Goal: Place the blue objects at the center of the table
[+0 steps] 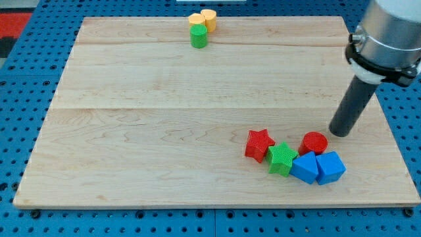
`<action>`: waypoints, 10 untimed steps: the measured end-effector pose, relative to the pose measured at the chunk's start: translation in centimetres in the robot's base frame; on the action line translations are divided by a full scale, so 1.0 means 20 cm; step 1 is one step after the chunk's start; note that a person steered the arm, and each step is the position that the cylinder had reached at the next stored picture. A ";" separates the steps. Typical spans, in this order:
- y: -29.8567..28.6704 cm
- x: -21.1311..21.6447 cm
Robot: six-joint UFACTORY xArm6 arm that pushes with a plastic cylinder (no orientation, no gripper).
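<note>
Two blue blocks lie side by side near the view's bottom right of the wooden board [164,99]: a blue block [304,167] on the left and a blue cube [330,166] on the right, touching each other. My tip [339,133] rests on the board just right of a red cylinder [314,142], above and slightly right of the blue cube, apart from both blue blocks.
A red star [259,144] and a green star [282,158] sit left of the blue blocks, the green star touching the left blue block. At the view's top edge stand a green cylinder [198,35], a yellow block [196,20] and a yellow cylinder [209,18].
</note>
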State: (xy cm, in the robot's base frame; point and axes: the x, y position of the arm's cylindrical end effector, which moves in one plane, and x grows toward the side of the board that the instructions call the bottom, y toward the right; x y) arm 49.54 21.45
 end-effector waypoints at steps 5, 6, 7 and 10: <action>-0.19 0.39; -0.26 0.39; -0.20 0.42; -0.47 0.22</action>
State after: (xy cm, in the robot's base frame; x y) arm 53.99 11.96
